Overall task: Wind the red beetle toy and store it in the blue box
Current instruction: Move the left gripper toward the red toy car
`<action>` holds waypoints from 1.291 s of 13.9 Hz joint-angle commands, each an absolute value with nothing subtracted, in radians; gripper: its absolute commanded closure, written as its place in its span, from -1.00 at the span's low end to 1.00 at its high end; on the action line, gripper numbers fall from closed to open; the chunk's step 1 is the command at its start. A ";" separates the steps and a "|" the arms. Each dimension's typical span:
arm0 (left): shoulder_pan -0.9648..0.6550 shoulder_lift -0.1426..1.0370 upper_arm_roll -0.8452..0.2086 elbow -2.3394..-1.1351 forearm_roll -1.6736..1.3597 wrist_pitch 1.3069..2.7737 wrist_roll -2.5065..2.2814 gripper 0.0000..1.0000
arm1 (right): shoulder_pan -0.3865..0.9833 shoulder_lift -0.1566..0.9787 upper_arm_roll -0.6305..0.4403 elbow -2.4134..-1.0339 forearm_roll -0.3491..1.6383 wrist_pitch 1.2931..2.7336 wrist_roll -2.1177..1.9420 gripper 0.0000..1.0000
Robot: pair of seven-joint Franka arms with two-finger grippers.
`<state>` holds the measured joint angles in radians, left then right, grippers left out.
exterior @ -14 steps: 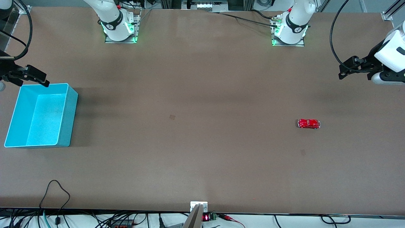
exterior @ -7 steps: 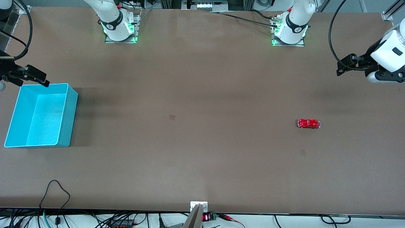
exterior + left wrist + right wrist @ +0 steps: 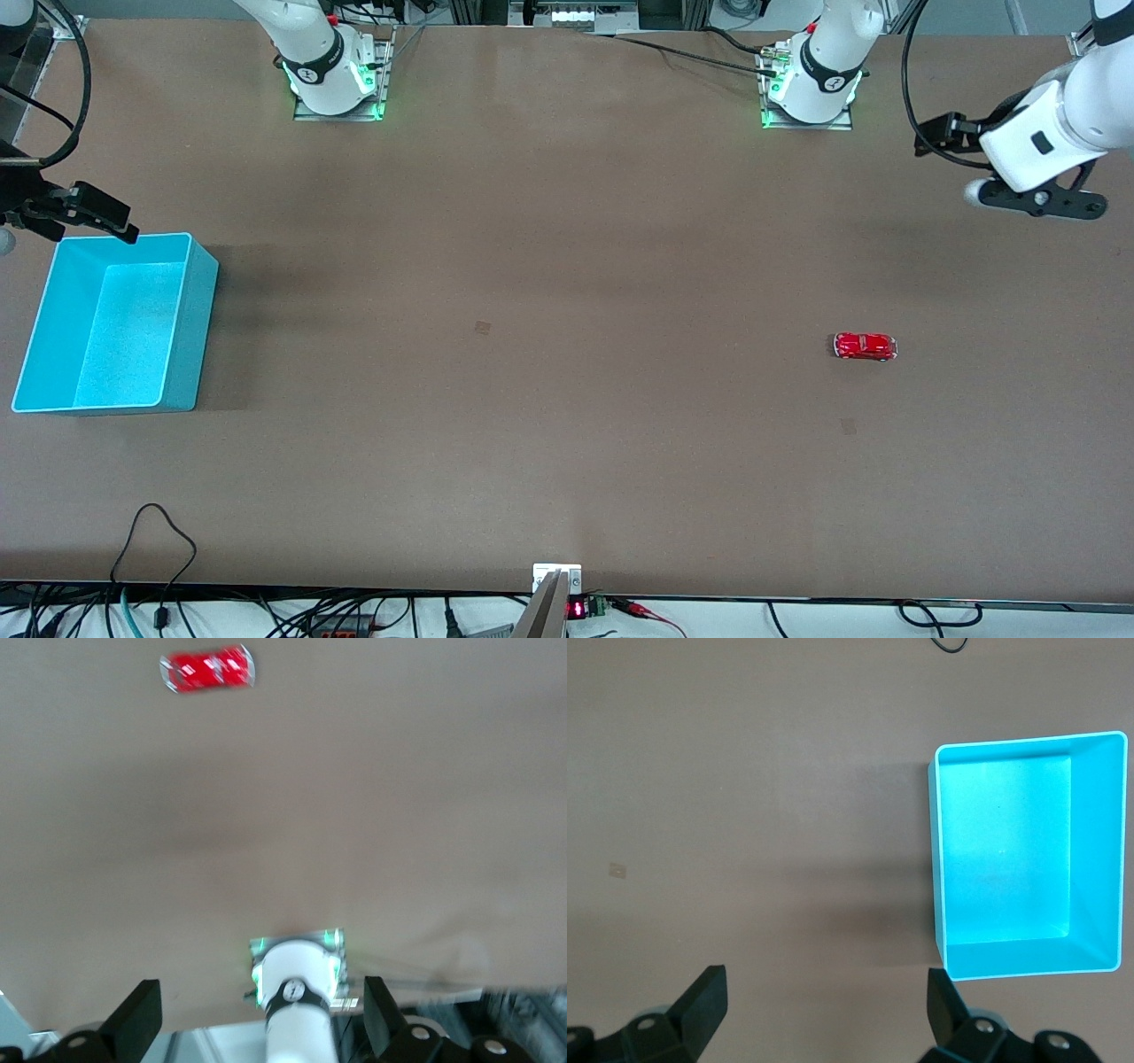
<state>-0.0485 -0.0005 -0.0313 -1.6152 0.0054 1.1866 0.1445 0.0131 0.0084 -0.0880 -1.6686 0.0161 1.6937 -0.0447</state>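
Observation:
The red beetle toy (image 3: 865, 346) stands alone on the brown table toward the left arm's end; it also shows in the left wrist view (image 3: 206, 669). The blue box (image 3: 197, 328) sits empty at the right arm's end, and its inner wall shows in the right wrist view (image 3: 1094, 850). My left gripper (image 3: 935, 135) is open and empty, held high over the table's edge region at the left arm's end, well away from the toy; its jaws stand wide apart in its wrist view (image 3: 259, 997). My right gripper (image 3: 106, 217) is open and empty, waiting above the box's rim; its wrist view (image 3: 824, 983) shows the jaws spread.
The bases of two other arms stand along the table edge farthest from the front camera. A loose cable (image 3: 155, 532) and a small bracket (image 3: 557, 578) lie at the nearest edge.
My left gripper has swung toward the arm bases' side of the table. The toy, the box and the right arm have not moved.

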 commanded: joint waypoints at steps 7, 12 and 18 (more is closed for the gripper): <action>0.006 0.155 -0.025 -1.741 0.075 1.567 1.050 -1.00 | 0.008 0.003 -0.083 -1.672 0.008 1.692 -0.034 -1.00; 0.023 0.349 -0.023 -1.766 0.113 1.862 1.409 -1.00 | 0.006 0.008 -0.084 -1.672 0.008 1.692 -0.034 -1.00; 0.063 0.419 -0.023 -1.949 0.152 2.257 1.543 -1.00 | 0.006 0.008 -0.084 -1.672 0.009 1.694 -0.034 -1.00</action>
<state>0.0351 0.4444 -0.0229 -1.8522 0.1394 2.1278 1.4817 0.0115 0.0103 -0.0890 -1.6703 0.0161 1.6940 -0.0445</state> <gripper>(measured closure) 0.000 0.000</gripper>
